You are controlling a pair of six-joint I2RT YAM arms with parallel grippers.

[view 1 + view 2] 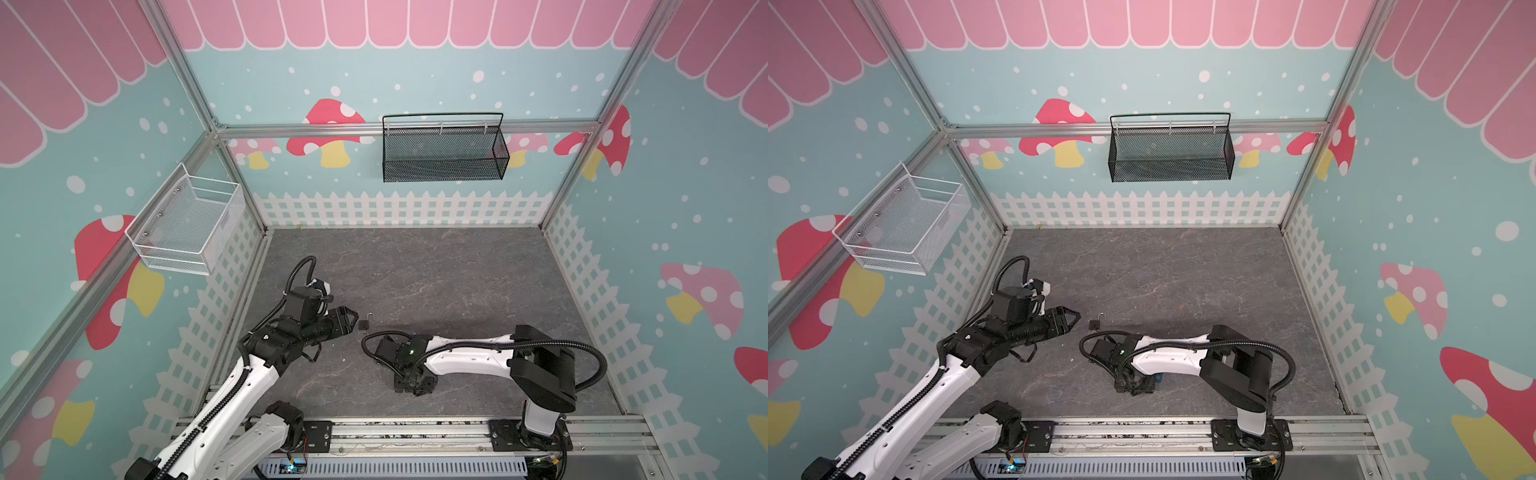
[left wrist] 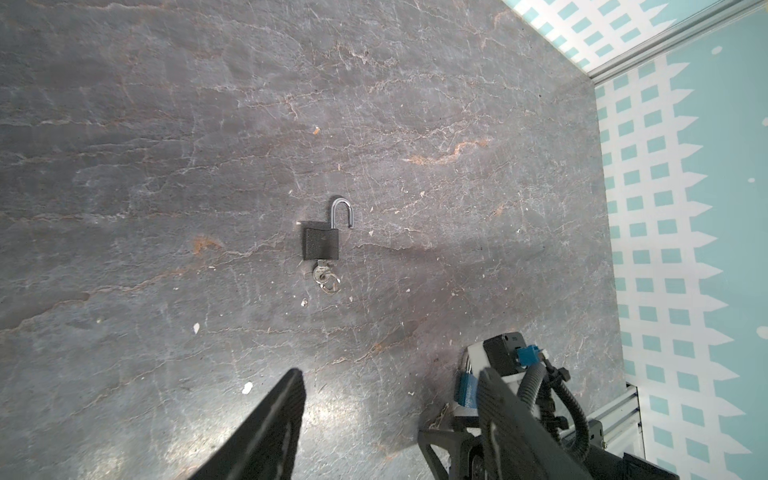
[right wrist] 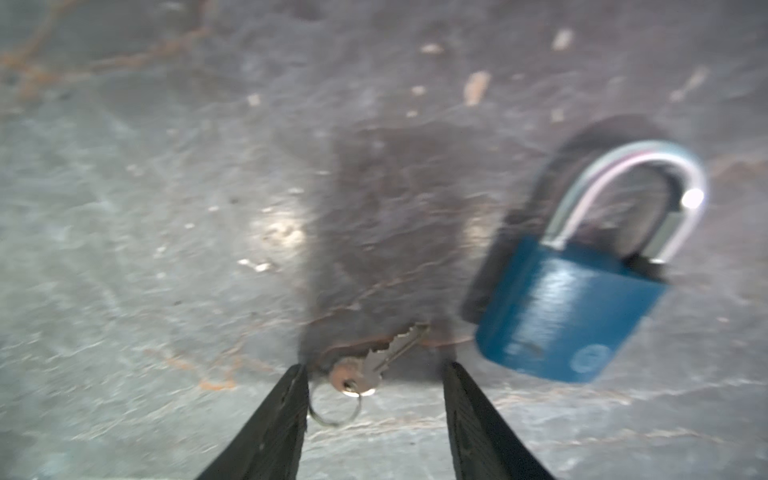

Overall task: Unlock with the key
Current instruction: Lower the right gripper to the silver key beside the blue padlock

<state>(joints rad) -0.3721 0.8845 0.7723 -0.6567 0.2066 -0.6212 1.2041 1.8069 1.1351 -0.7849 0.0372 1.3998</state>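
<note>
In both top views a black lock (image 1: 365, 323) lies on the gray table (image 1: 457, 270) a little left of the middle of the frame, just beside the tips of the left gripper (image 1: 355, 322), which comes in from the lower left; lower in the frame the right gripper (image 1: 1136, 388) points down at the table, and in a top view a bit of a blue lock (image 1: 1158, 379) peeks out beside it. In the left wrist view the black lock sits in the middle of the frame with its loop (image 2: 343, 212) swung open and a second key (image 2: 321, 274) stuck in its bottom, so this lock looks done; at the bottom of the frame the left gripper (image 2: 390, 374) has its fingers wide apart and holds nothing. The right wrist view is blurry; a loose key (image 3: 395, 345) lies flat on the table in the lower middle of the frame, between the fingers of the right gripper, which are partly apart and do not pinch it yet; the blue lock lies just beside the key at the right of the frame, and its loop (image 3: 636, 187) looks pushed in, so it is probably locked. What seems left is to pick up the loose key, push it into the blue lock and turn it.
</note>
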